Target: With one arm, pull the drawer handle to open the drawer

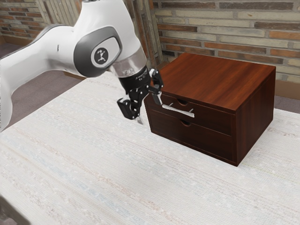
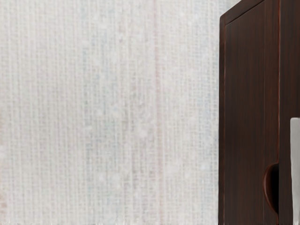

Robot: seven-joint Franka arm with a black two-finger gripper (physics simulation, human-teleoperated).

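The drawer handle point(image 1: 178, 110), a pale bar, sits on the top drawer point(image 1: 206, 118) of a dark wooden cabinet point(image 1: 220, 77) on the pale table point(image 1: 93, 159). That drawer's front looks level with the lower drawer point(image 1: 201, 140). The gripper point(image 1: 150, 113) hangs at the bar's end nearest the arm, with its fingers spread wide and holding nothing. One fingertip is just beside the bar, but contact cannot be told.

Open table point(image 1: 93, 164) stretches before the wooden cabinet point(image 1: 220, 79), toward the exterior view's left and foreground, with room to pass. The cabinet's front face bars the way to the exterior view's right. Its silver handle point(image 1: 178, 110) juts out (on two short posts), just beside the spread claw point(image 1: 148, 110).
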